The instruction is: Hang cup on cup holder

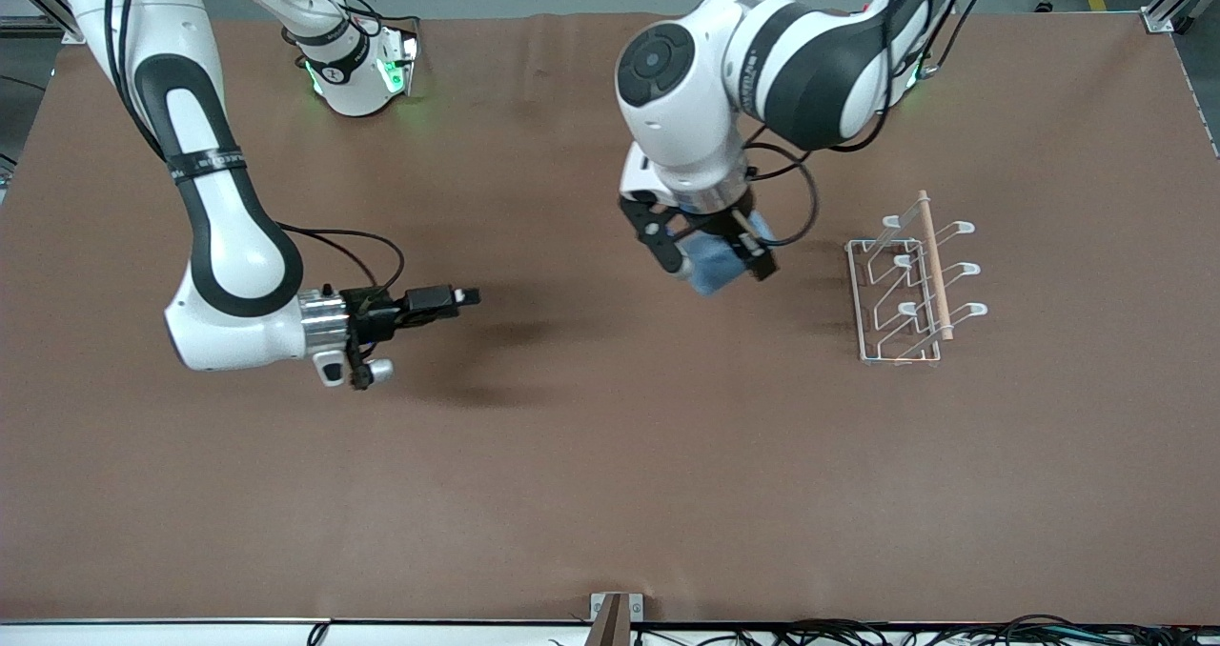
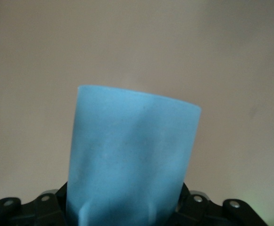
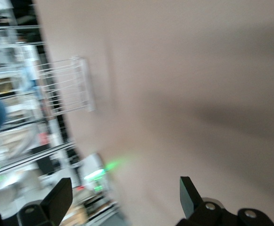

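Observation:
My left gripper (image 1: 717,255) is shut on the light-blue cup (image 1: 717,267) and holds it above the brown table, beside the cup holder. In the left wrist view the cup (image 2: 132,160) fills the middle and sticks out from between the black jaws. The white wire cup holder (image 1: 910,284) with its wooden rod (image 1: 934,263) stands toward the left arm's end of the table, and no cup hangs on it. It also shows in the right wrist view (image 3: 68,87). My right gripper (image 1: 465,296) is open and empty, held level above the table toward the right arm's end.
A brown cloth covers the table (image 1: 610,455). A small bracket (image 1: 616,617) sits at the table's edge nearest the front camera. Cables run along that edge.

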Tool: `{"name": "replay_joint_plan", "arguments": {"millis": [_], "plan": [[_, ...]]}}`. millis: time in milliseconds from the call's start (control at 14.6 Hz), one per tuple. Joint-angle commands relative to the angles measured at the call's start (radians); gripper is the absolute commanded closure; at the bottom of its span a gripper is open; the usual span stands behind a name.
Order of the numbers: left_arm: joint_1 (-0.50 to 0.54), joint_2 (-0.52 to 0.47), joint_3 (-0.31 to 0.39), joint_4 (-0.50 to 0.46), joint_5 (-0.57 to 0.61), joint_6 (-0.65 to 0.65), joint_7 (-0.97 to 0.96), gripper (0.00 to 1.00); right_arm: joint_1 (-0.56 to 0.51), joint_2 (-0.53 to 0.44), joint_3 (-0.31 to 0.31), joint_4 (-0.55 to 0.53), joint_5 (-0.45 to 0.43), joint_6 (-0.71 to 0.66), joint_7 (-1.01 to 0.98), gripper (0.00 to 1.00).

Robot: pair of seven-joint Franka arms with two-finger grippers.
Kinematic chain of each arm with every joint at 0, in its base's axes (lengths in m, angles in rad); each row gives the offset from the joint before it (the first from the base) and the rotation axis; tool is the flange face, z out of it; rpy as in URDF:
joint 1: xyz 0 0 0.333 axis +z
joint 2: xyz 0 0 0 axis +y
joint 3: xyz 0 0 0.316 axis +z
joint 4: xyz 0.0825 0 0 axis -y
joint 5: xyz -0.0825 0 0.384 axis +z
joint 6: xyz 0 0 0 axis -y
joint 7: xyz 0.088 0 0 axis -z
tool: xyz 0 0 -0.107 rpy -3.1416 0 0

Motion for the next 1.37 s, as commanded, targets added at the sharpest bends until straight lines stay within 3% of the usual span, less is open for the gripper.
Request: {"name": "replay_joint_plan", "arguments": {"millis": [0,274,548,822,1301], "plan": [[0.014,-0.021,0.001,-0.009,0.117,-0.138,0.076,0.77,-0.007,-0.075,-0.053,-0.018,-0.225,0.04,0.015,0.0],[0.02,-0.029,0.001,-0.027,0.304,-0.27,0.208,0.78,-0.01,-0.115,-0.15,0.026,-0.481,0.03,0.015,0.0],[0.055,-0.023,0.001,-0.104,0.521,-0.287,0.368,0.78,-0.059,-0.123,-0.227,0.147,-0.534,-0.03,0.023,0.0],[0.113,0.014,0.003,-0.121,0.619,-0.287,0.525,0.79,-0.058,-0.123,-0.23,0.344,-0.82,-0.11,0.012,0.0],[0.141,0.046,0.003,-0.289,0.716,-0.307,0.54,0.81,-0.113,-0.136,-0.218,0.487,-0.845,-0.228,-0.058,0.0]]}}
